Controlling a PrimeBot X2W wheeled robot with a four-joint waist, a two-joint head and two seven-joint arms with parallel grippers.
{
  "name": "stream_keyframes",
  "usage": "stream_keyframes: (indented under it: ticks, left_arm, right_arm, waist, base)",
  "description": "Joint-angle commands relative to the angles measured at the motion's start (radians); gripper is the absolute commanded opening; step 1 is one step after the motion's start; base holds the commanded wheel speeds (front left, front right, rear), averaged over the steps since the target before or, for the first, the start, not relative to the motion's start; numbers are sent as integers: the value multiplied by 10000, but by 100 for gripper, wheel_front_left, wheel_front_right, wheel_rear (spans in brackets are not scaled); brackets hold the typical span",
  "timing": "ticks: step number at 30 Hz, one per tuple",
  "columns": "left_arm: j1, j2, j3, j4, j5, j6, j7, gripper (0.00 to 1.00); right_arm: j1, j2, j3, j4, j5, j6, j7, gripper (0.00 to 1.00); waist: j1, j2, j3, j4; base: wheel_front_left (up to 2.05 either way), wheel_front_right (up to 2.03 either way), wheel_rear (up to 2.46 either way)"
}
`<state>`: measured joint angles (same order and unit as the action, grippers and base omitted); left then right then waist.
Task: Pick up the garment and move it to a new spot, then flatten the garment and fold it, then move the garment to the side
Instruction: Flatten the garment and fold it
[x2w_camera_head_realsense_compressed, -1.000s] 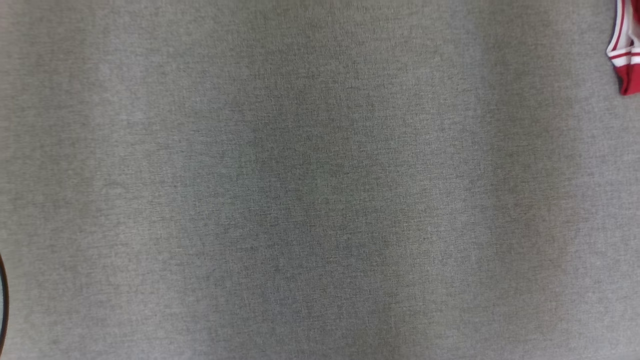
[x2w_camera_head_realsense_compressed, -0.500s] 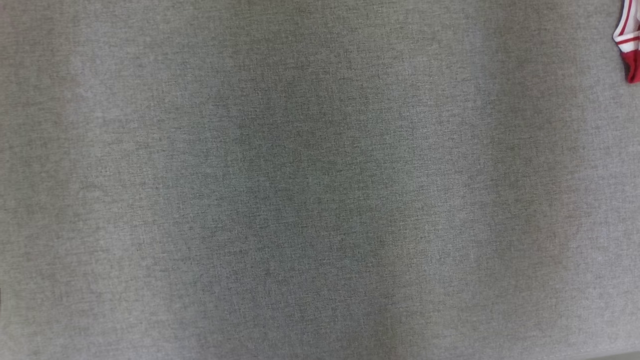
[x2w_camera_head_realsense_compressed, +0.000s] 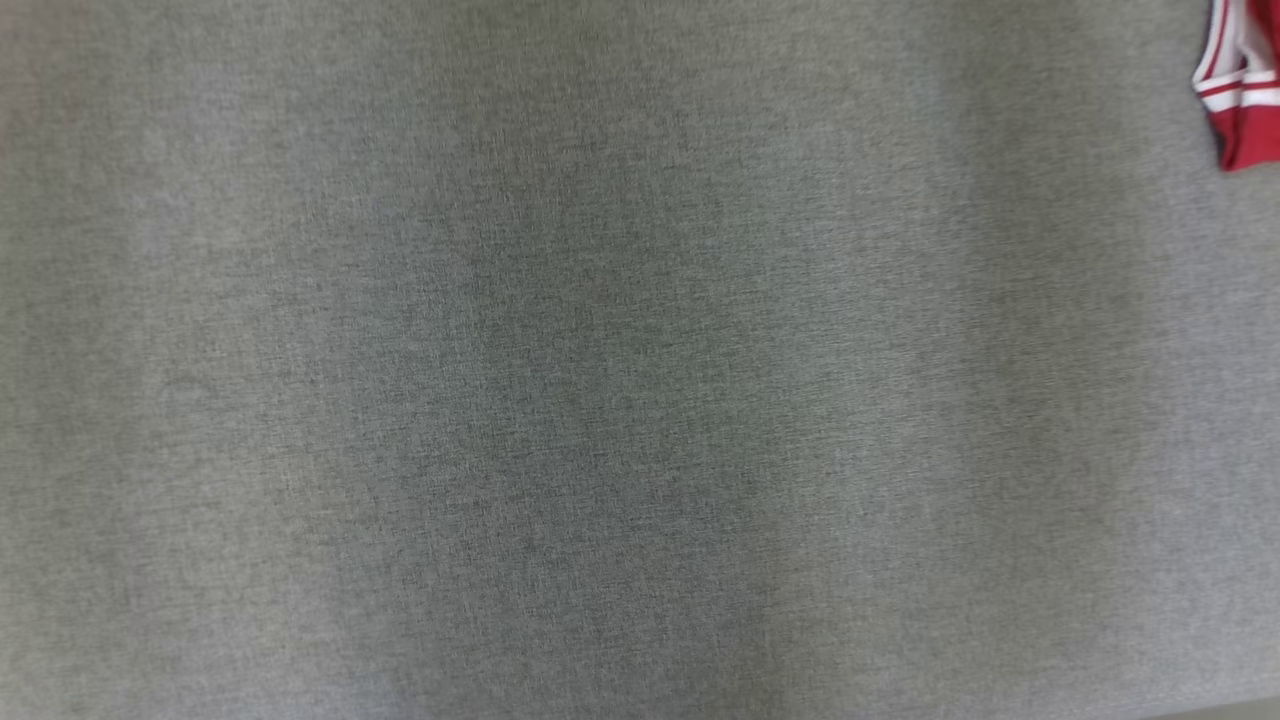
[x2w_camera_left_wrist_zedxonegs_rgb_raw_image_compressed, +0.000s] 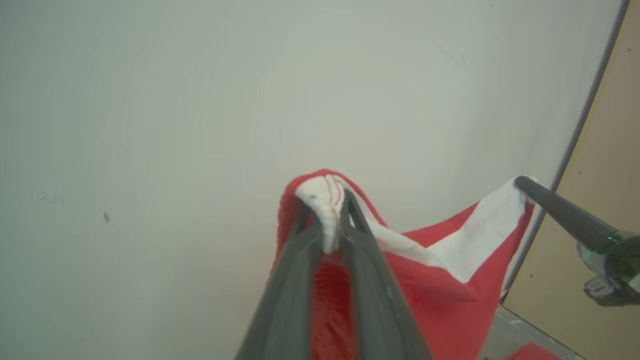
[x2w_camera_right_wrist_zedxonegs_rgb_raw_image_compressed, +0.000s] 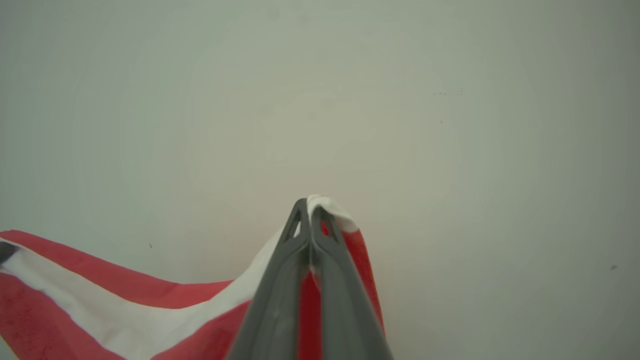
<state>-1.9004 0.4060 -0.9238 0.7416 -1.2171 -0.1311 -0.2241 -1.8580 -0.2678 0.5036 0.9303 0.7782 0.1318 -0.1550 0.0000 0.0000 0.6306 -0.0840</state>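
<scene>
1. Head view: a grey woven surface runs across the frame. A corner of another garment lies at the upper right edge.
2. Left wrist view: a pale wall lies behind and a tan panel runs along the right edge.
3. The left gripper is clamped on a bunched white hem at centre frame.
4. The right gripper has its fingers pressed together on a white edge at lower centre.
5. The garment is red with a broad white band and thin red stitching. It is slung between both grips and sags in the middle.
</scene>
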Motion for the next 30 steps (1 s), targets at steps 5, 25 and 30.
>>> stream_keyframes:
  ticks: [5,25,30]
  left_arm:
    - [1450,620,-247,-964,-185,17,-348,0]
    - [13025,592,4318,-6946,3995,661,-405,0]
    - [15043,87,4785,-7440,4656,568,-406,0]
  right_arm:
    - [1532,-328,773,-1142,971,-28,-132,0]
    - [10290,-2899,2238,-6431,3030,-28,-859,0]
    - [12458,-3154,2002,-7075,2908,-28,-952,0]
  waist:
    - [0,0,-530,-65]
    - [0,0,-2790,-94]
    - [0,0,-3196,-65]
  base:
    - [0,0,0]
    - [0,0,0]
    - [0,0,0]
